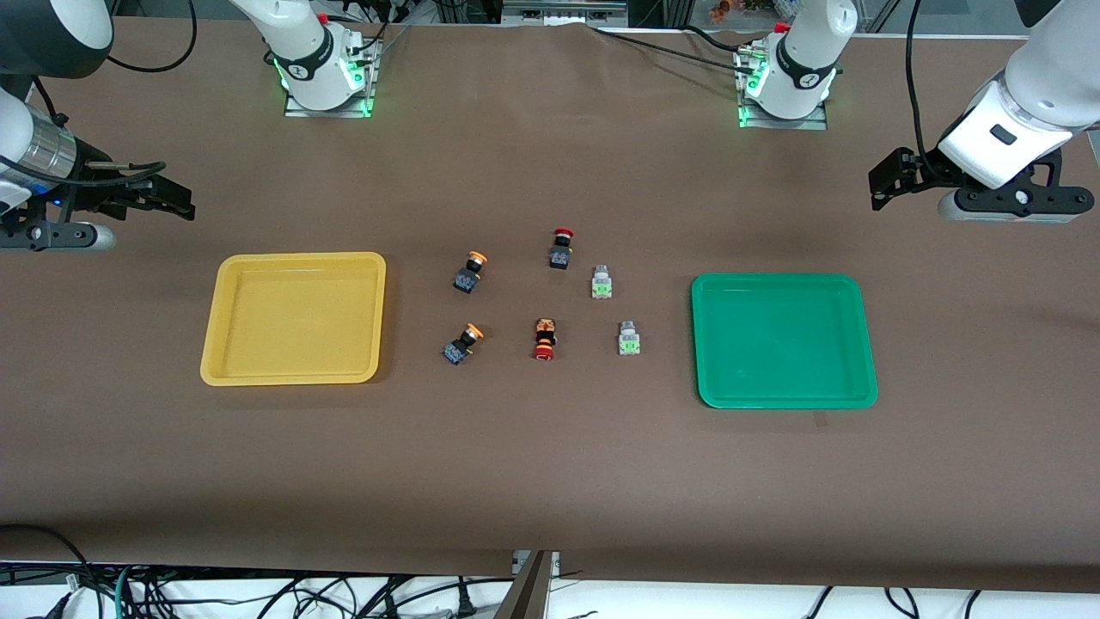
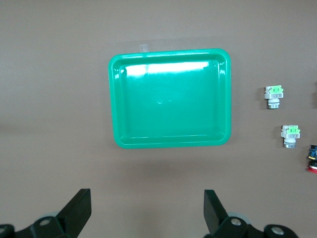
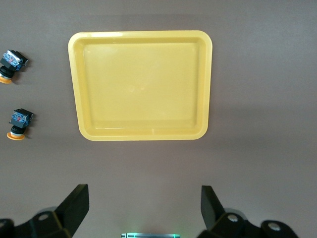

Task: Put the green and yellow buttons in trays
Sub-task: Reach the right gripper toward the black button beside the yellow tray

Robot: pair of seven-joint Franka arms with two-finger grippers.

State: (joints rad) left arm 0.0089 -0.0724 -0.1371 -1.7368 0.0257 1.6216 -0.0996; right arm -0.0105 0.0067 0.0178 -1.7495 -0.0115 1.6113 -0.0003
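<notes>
Green and yellow buttons [image 1: 601,282] lie on the table [image 1: 550,481] between two trays [image 1: 215,327]; left gripper [image 1: 885,180] and right gripper [image 1: 176,202] hover with fingers spread, holding nothing.

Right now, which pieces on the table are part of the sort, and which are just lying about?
Job:
two green buttons
two yellow buttons
green tray
yellow tray

Lying about:
two red buttons
</notes>
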